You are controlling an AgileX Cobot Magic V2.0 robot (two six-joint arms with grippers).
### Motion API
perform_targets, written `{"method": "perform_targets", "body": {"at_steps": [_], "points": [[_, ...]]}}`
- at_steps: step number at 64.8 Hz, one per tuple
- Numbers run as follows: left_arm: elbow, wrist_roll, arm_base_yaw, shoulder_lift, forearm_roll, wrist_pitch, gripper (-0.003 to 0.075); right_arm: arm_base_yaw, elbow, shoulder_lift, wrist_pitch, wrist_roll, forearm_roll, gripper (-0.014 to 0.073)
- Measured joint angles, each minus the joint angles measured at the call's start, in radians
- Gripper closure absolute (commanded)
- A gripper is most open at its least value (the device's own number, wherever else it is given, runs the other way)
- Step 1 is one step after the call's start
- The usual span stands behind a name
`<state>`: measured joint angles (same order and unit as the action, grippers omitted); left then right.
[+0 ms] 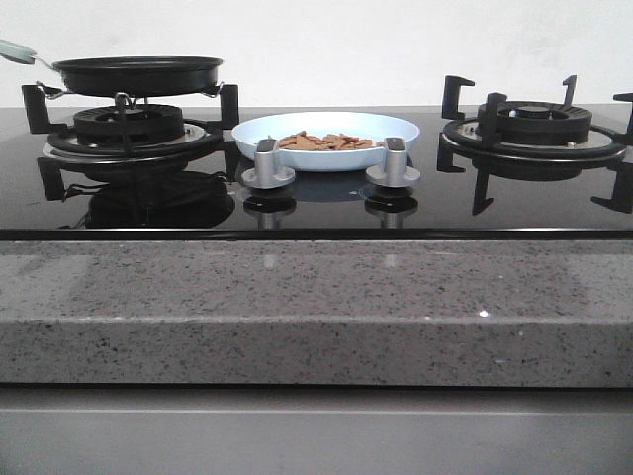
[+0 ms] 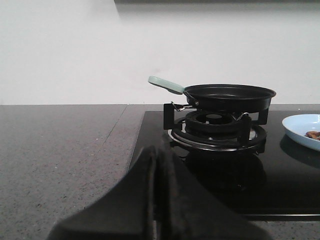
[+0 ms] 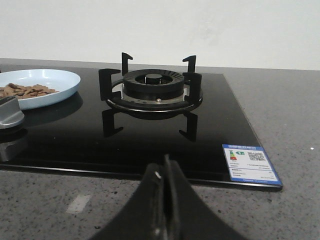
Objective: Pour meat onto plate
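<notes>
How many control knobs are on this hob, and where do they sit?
2. The left knob and the right knob stand side by side at the hob's front centre, just in front of the plate holding the meat. None seems hidden.

I am looking at a kitchen. A glossy black glass gas hob [image 1: 316, 213] is set into a speckled grey stone counter [image 1: 316, 307] against a plain white wall [image 1: 326, 40]. It has two black iron burner grates [image 1: 534, 134], two silver control knobs [image 1: 393, 170], and an energy rating sticker [image 3: 250, 162] at one corner. A black frying pan with a pale green handle [image 1: 136, 71] sits on the left burner.
</notes>
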<state>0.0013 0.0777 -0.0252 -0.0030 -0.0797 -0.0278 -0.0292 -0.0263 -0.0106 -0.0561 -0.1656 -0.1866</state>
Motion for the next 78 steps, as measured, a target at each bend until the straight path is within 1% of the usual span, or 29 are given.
{"method": "perform_targets", "body": {"at_steps": [12, 19, 44, 67, 78], "points": [[0.000, 0.000, 0.000, 0.000, 0.000, 0.000, 0.0741, 0.000, 0.000, 0.000, 0.000, 0.152, 0.187, 0.0662], [0.000, 0.000, 0.000, 0.000, 0.000, 0.000, 0.0741, 0.000, 0.000, 0.000, 0.000, 0.182, 0.213, 0.0662], [0.000, 0.000, 0.000, 0.000, 0.000, 0.000, 0.0741, 0.000, 0.000, 0.000, 0.002, 0.189, 0.223, 0.0662], [0.000, 0.000, 0.000, 0.000, 0.000, 0.000, 0.0741, 0.000, 0.000, 0.000, 0.070, 0.190, 0.201, 0.0662], [0.000, 0.000, 0.000, 0.000, 0.000, 0.000, 0.0741, 0.000, 0.000, 0.000, 0.078, 0.190, 0.187, 0.0662]]}}
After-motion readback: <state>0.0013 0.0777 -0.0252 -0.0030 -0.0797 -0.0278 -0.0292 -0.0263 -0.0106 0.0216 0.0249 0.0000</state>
